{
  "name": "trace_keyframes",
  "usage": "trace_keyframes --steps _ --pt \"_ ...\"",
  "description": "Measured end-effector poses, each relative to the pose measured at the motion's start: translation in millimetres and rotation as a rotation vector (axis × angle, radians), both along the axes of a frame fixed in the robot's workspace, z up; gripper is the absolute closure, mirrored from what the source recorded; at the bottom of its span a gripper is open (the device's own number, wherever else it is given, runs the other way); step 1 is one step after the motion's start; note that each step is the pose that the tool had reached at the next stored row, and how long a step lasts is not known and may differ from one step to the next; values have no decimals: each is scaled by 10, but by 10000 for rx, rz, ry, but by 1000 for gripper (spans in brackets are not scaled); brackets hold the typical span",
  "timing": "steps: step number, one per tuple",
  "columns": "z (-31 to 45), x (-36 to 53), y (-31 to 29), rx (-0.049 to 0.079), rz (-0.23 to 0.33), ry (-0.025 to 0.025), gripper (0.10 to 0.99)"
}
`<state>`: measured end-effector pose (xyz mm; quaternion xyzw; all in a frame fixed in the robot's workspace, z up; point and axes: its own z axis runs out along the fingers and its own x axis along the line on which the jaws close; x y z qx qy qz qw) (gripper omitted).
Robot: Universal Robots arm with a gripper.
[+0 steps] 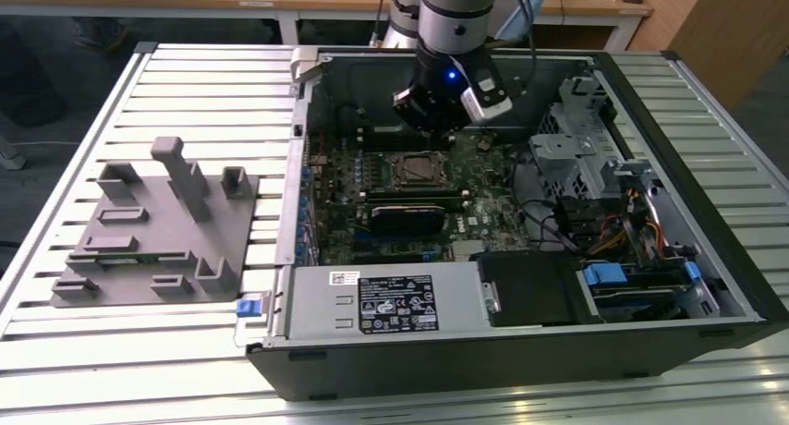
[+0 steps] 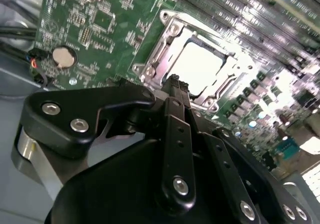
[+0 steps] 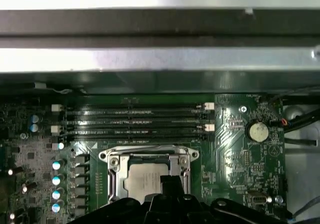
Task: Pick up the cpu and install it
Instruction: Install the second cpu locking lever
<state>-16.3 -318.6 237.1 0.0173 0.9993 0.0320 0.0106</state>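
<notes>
Arm's gripper [image 1: 434, 129] hangs inside the open computer case [image 1: 690, 129], just above the motherboard [image 1: 493, 199]. The cpu [image 2: 200, 66] already lies in the socket frame [image 2: 152, 46], pale silvery top up, seen in both wrist views; in the exterior view the socket sits at about 6 o'clock from the gripper, just beside it. Fingers [image 2: 175, 91] look pressed together with nothing pinched between them, though the view past the black linkage is poor, so that is a best reading. Judgement: pickup and placement look done, and the work stands at the seating stage; whatever follows calls for a light, square touch, since the chip must lie flat in the frame and the surrounding pins and 4 memory slots [image 3: 135, 121] leave little margin. A coin cell [image 3: 257, 131] sits on the board well apart from the socket. Case lies on its side on a slatted metal table [image 1: 198, 83]; a grey fixture block [image 1: 154, 231] rests at roughly 9 o'clock from the case, apart from it. Wooden desks [image 1: 309, 0] stand behind, at 12 o'clock.
</notes>
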Motion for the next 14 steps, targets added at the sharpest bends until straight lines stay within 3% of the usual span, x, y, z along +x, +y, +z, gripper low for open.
trace_keyframes --steps 6,14 --pt "0 0 -110 1 0 -1 980" --pt "0 0 -207 1 0 0 980"
